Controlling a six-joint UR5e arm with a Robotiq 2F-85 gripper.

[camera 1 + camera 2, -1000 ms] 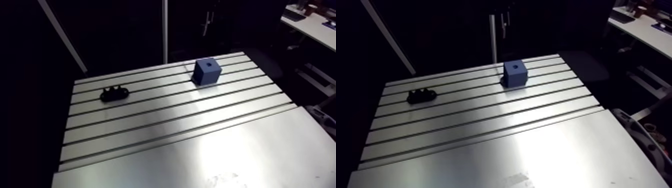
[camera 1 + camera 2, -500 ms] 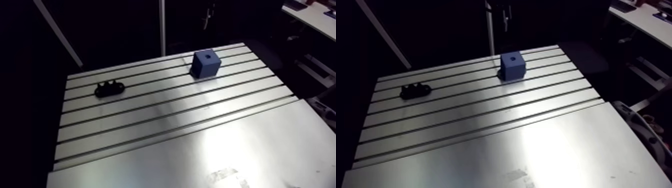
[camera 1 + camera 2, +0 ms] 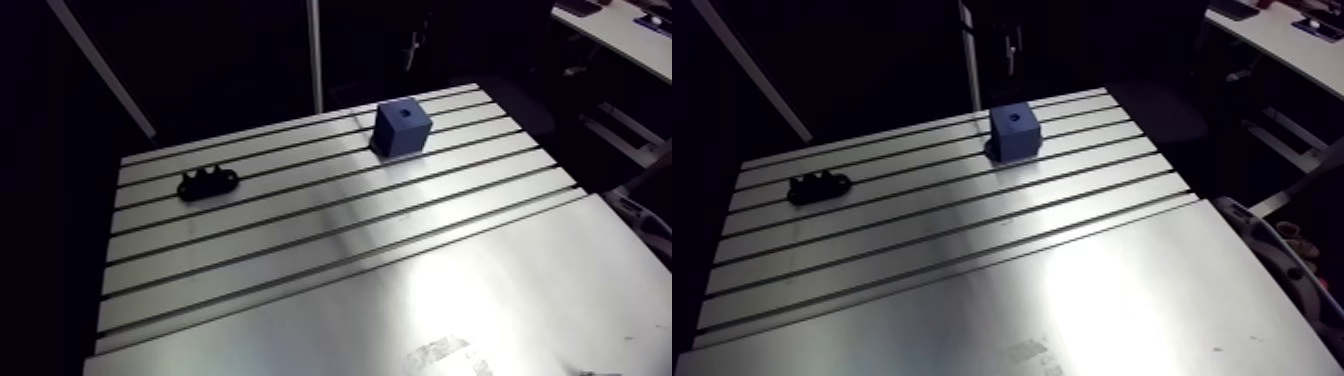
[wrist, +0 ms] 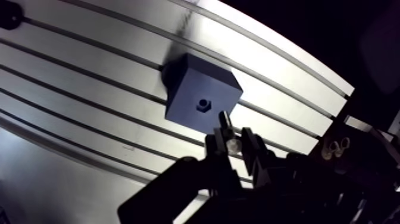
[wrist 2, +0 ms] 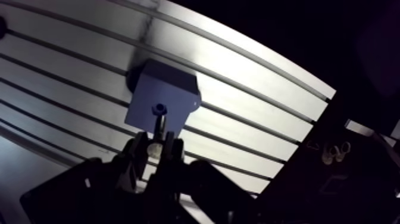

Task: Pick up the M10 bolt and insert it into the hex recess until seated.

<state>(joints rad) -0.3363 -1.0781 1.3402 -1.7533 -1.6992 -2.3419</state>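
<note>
Looking past the wrist, you are seeing the gripper (image 4: 233,143) clamping the M10 bolt (image 4: 225,121) between its fingers, its shank pointing at the blue block (image 4: 190,83) and hanging near the hex recess (image 4: 203,105); a black holder (image 3: 207,183) is lying well apart on the table (image 3: 400,300)

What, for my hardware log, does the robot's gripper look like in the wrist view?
The matte black two-finger gripper has a bulky, blocky dark body. Two narrow, straight, flat-sided fingers stick out of it side by side. I can make out no markings, labels or colour accents on it.
</note>
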